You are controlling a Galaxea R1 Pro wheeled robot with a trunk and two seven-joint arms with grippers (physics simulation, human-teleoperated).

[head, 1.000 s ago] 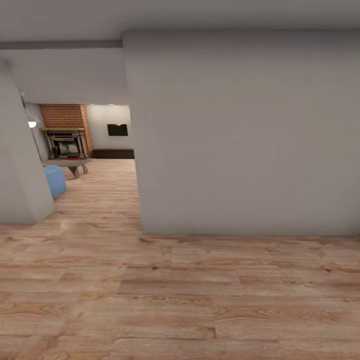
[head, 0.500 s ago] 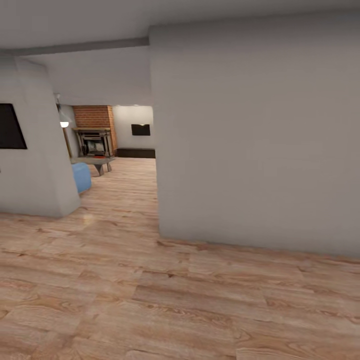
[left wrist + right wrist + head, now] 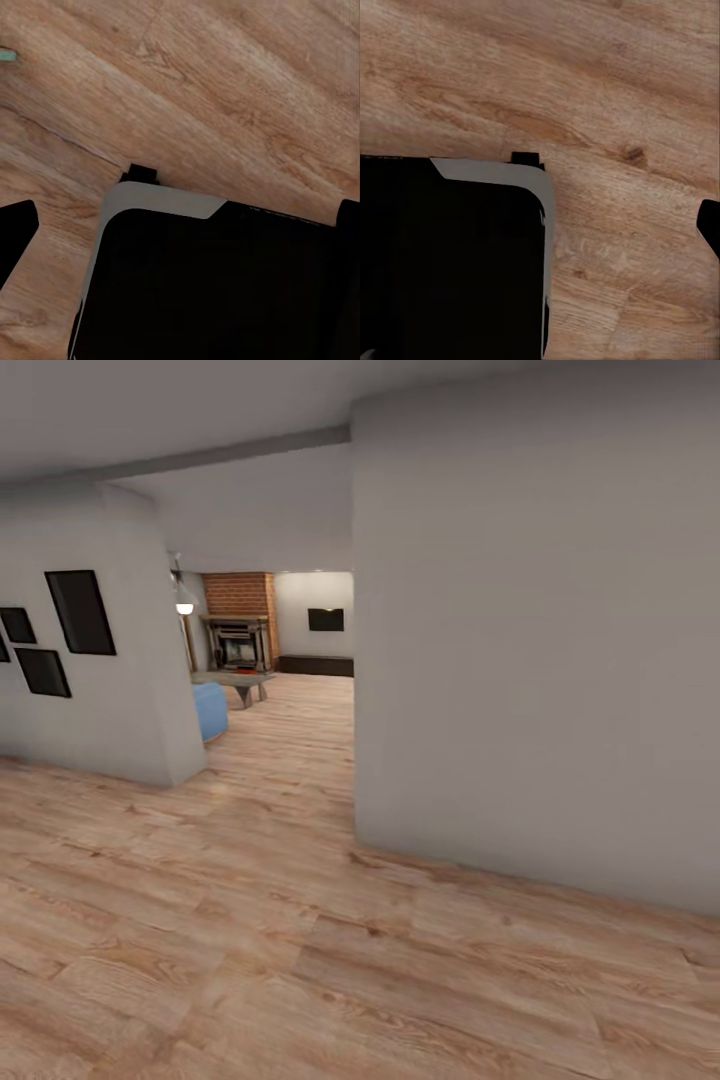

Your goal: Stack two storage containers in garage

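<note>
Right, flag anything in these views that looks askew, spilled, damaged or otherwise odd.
Nothing stands out. The wood plank floor is bare and unmarked, the grey walls are intact, and the dark frames hang on the left wall. Through the opening, the fireplace and a blue seat look undisturbed.

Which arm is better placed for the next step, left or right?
Neither yet: both wrist views look down at wood floor beside the robot's dark base, and the living room with its fireplace lies ahead through the opening. Driving likely comes first.
</note>
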